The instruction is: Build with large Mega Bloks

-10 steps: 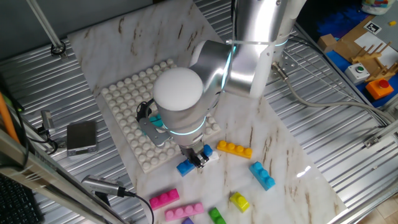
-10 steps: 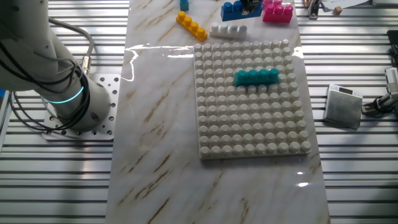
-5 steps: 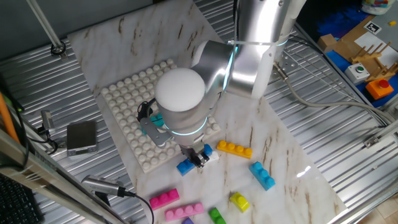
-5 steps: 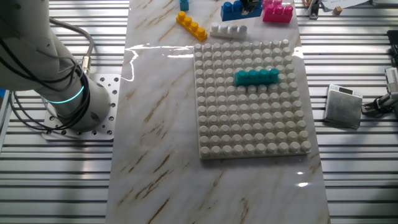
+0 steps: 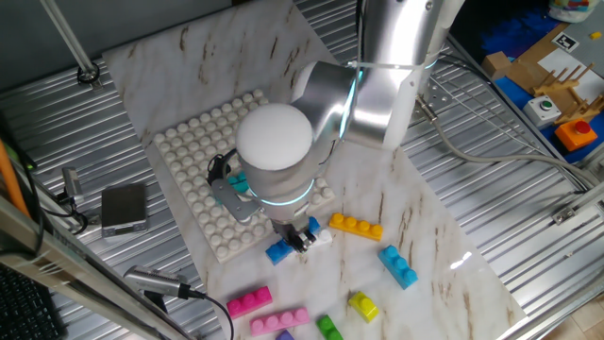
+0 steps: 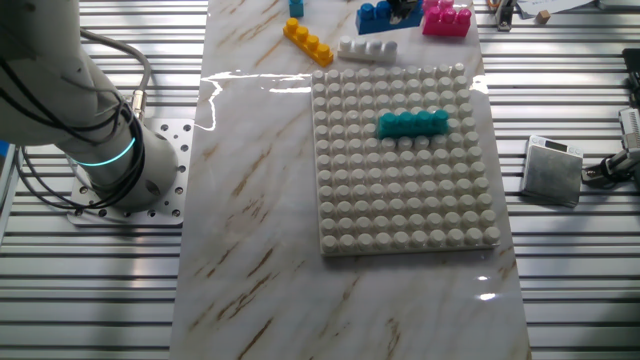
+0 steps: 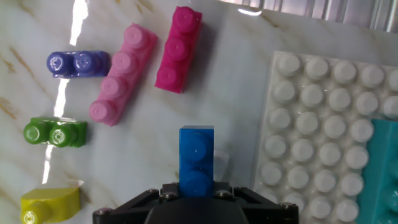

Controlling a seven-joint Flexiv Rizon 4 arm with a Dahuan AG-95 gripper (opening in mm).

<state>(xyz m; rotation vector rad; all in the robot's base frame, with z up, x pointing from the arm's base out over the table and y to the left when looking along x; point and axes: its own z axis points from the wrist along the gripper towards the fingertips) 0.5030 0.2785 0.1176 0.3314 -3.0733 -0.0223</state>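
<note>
We're up above the bench (image 6: 250, 200), right off the edge of the white studded baseplate (image 6: 405, 160), and our jaws (image 7: 196, 186) sit around the middle of a blue brick (image 7: 196, 154). From the hand view the brick runs straight out between the fingers, and they look closed on it, so we read this as the brick already picked up. In one fixed view the blue brick (image 5: 279, 251) sits under the wrist beside a white brick (image 6: 367, 46), held clear of the marble.

One teal brick (image 6: 411, 124) is already pressed onto the baseplate. Loose ones wait nearby: an orange brick (image 5: 356, 227), a light blue brick (image 5: 398, 265), two pink bricks (image 7: 118, 74) (image 7: 179, 50), plus purple (image 7: 78, 63), green (image 7: 55, 133) and yellow (image 7: 50, 203).

Next, we'd judge, comes a carry over the plate and careful stud alignment before pressing down.
</note>
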